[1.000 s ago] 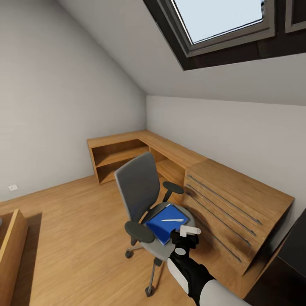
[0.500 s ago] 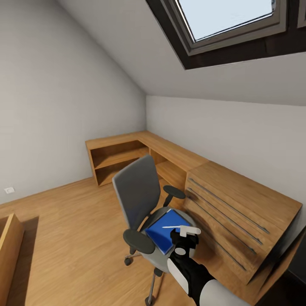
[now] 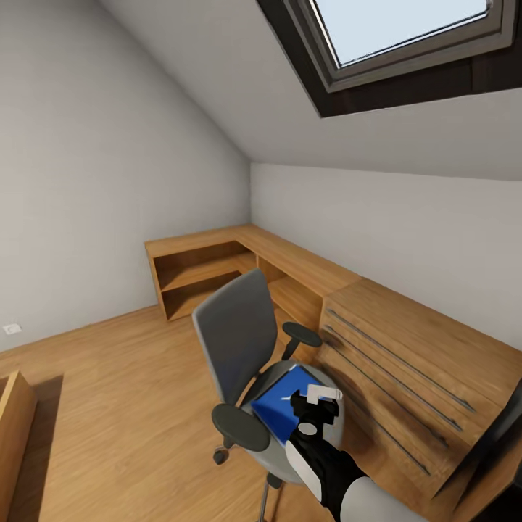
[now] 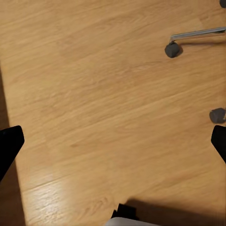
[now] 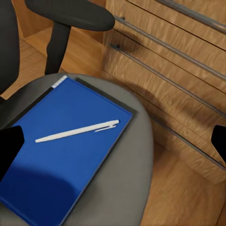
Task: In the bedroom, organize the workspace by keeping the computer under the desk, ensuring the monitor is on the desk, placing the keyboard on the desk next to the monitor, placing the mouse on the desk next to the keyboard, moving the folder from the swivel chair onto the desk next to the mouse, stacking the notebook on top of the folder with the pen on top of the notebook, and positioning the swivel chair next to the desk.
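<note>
Pen [image 5: 77,131] lies loose mid-folder [image 5: 56,160] on swivel chair [image 5: 127,188] seat; light, slippery, likely rolls—pinch mid-barrel; right gripper [image 5: 113,141] spread, empty.

Head view: right hand [image 3: 317,407] sits in front of the folder [image 3: 279,400], covering its near right part; only the pen's tip can be made out, just left of the hand. Swivel chair [image 3: 243,341] base cut off by the bottom edge; casters mostly out of frame. Skylight [image 3: 406,29] cut by top and right edges. Dark shape at the lower right corner, cut off, cannot tell what it is.

Right wrist view: folder's near corner runs off the frame. Fingertips [image 5: 9,146] are dark patches at the picture's sides, cut by the edges. Drawer unit [image 5: 179,70] only partly in frame.

Left wrist view: one chrome chair leg and caster [image 4: 172,49] cut off at the edge; a second caster [image 4: 217,114] half seen.
</note>
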Robot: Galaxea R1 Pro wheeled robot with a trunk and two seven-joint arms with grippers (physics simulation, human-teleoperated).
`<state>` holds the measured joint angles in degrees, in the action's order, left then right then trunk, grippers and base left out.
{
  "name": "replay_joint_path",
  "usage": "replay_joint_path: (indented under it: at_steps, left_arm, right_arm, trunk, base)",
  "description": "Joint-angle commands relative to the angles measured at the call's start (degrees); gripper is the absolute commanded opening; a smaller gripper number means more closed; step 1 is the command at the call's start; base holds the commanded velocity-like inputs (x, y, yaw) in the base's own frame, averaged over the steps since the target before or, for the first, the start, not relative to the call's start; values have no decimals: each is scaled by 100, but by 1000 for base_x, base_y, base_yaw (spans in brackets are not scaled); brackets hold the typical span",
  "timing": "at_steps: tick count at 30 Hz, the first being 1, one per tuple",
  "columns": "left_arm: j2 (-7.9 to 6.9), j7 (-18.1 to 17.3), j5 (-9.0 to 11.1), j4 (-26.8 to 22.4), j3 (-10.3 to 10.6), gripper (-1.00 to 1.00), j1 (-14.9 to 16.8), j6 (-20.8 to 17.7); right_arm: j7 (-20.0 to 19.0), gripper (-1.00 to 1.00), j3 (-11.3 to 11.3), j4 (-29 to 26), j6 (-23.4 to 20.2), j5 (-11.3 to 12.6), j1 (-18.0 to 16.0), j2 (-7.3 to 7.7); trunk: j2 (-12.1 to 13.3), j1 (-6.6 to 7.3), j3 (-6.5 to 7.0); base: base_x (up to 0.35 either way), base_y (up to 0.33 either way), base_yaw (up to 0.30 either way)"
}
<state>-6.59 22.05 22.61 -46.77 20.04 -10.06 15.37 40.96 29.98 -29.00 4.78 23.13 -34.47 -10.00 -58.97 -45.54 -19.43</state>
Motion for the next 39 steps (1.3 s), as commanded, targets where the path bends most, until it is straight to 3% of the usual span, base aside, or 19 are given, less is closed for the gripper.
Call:
replay_joint_path:
  at_steps: [1,24,25,26,28,29,30,33,34,38,39]
  left_arm:
    - [-9,36,59,-10,35,100,0,28]
    - [-52,53,73,-57,-50,100,3,35]
    - [-54,53,75,-83,-166,100,2,34]
    - [-57,43,75,-162,-407,100,3,25]
    - [-60,13,78,-447,-1008,100,3,-35]
    - [-60,9,80,-548,-1163,100,3,-76]
    - [-61,1,85,-924,-1558,100,3,-343]
    - [-62,-4,92,-1406,-1844,100,2,-869]
    - [-62,-2,109,-1762,-2004,100,3,-1336]
    - [-62,7,251,-2530,-2354,100,-2,-2342]
    - [-62,14,623,-3210,-2766,100,-2,-3281]
  right_arm:
    - [28,100,34,8,50,60,-8,0]
    - [42,100,3,-3,-25,111,-11,0]
    - [43,100,-10,-5,-75,160,-13,0]
    - [42,100,-24,-13,-229,302,-22,0]
    - [35,100,-49,-27,-761,781,-90,0]
    - [33,100,-57,-29,-931,944,-143,0]
    - [30,100,-80,-26,-1401,1445,-357,0]
    - [41,100,-97,-21,-1793,1918,-597,0]
    - [51,100,-104,-17,-2005,2185,-739,0]
    - [68,100,-118,-13,-2273,2573,-904,0]
    - [70,100,-177,-14,-2362,2760,-971,0]
  trunk:
    - [-4,-1,-6]
    - [-4,-1,-6]
    - [-4,-1,-6]
    - [-4,-1,-6]
    - [-4,-1,-6]
    - [-4,-1,-6]
    - [-4,-1,-6]
    - [-4,-1,-6]
    - [-4,-1,-6]
    - [-4,-1,-6]
    - [-4,-1,-6]
  base:
    - [39,14,0]
    - [133,25,0]
    - [21,1,0]
    - [13,1,0]
    - [7,0,0]
    - [4,0,0]
    - [2,0,0]
    - [1,0,0]
    - [0,0,0]
    - [0,0,0]
    - [0,0,0]
